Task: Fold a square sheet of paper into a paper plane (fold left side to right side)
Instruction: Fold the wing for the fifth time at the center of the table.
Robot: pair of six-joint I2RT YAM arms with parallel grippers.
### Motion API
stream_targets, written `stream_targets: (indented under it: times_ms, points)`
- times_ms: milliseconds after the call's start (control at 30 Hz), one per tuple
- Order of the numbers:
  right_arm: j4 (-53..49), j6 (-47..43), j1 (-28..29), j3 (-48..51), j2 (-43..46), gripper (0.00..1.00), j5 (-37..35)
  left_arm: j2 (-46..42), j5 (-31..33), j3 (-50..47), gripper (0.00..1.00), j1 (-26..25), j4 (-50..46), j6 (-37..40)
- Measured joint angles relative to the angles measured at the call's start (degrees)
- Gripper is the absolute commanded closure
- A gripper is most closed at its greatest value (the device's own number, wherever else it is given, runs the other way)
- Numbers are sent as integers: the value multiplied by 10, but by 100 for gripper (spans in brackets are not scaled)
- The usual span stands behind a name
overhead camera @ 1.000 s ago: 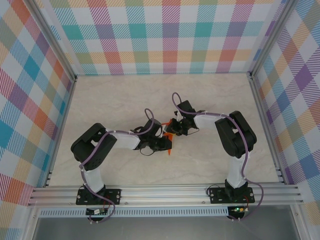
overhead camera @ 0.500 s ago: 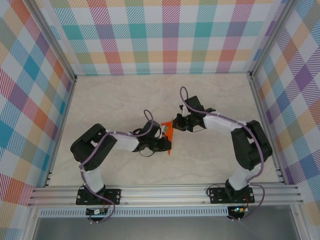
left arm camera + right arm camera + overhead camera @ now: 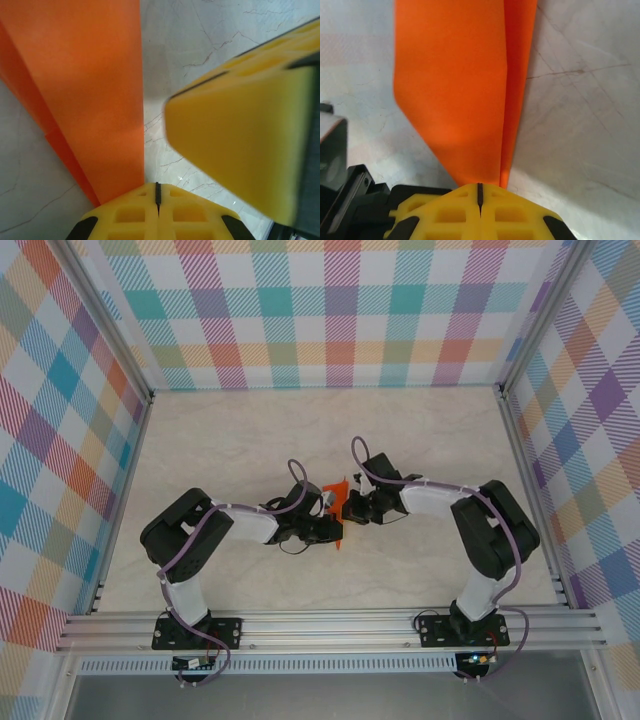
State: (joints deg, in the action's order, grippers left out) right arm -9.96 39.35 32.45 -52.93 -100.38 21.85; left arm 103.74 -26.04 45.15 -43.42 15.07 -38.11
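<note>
Pastel plaid walls (image 3: 340, 310) stand behind and beside a pale marbled table (image 3: 230, 440); aluminium rails (image 3: 330, 625) run along its near edge.

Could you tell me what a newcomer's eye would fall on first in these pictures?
The bright orange paper plane stands out mid-table, a narrow creased strip held down by the left gripper while the right gripper moves along it, both shut. Around the pale marbled table rise loud pastel plaid walls.

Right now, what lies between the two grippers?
The paper: the left gripper holds it down and the right gripper moves over it, clearest in the top view.
</note>
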Motion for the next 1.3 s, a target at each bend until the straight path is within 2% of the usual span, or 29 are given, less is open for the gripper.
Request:
stream_targets:
  times_ms: [367,667,1300]
  points:
    - [27,6,2,-21,-41,100,9,-1,4,0,100,-2,-1,0]
    - [0,-13,2,-54,-59,100,-45,-1,6,0,100,-3,-1,0]
    - [-55,-56,1,-112,-84,100,-107,-2,7,-11,100,-3,18,-7]
